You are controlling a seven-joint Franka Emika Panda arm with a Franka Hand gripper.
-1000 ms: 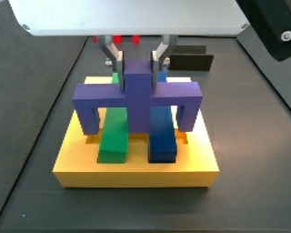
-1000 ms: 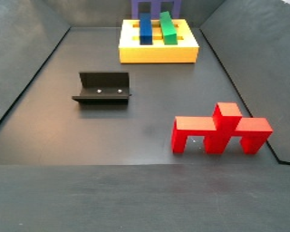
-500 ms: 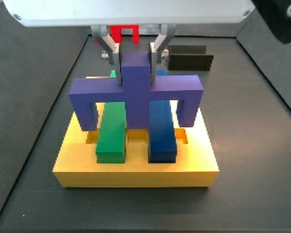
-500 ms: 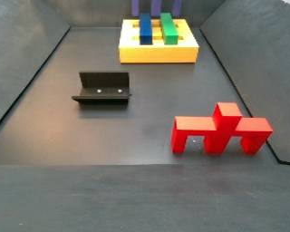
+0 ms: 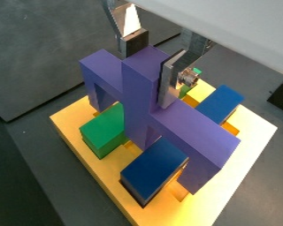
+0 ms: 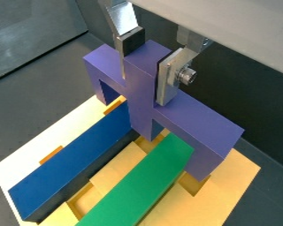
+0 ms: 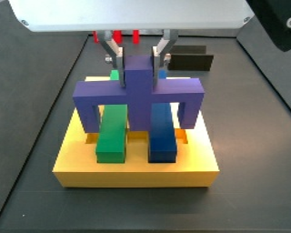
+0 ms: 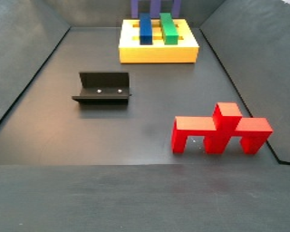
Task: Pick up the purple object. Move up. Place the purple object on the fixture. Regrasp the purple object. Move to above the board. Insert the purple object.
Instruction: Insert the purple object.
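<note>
The purple object [image 7: 135,91] is held upright just above the yellow board [image 7: 135,173], its legs straddling the green bar [image 7: 114,132] and the blue bar [image 7: 163,132]. My gripper [image 7: 137,56] comes down from above, its two silver fingers clamped on the raised stub. Both wrist views show the purple object [image 5: 144,110] [image 6: 144,101] with a finger plate [image 5: 173,79] flat against the stub and the dark pad of the other finger [image 6: 130,41] on its far side. The black fixture [image 8: 102,88] stands empty in mid floor.
A red pronged piece [image 8: 220,132] stands on the dark floor, apart from the board [image 8: 158,54]. Dark walls ring the floor. The fixture also shows behind the board in a side view [image 7: 191,61].
The gripper and the purple object rose slightly over the board, then came back down a little. The board, fixture and red piece have not moved.
</note>
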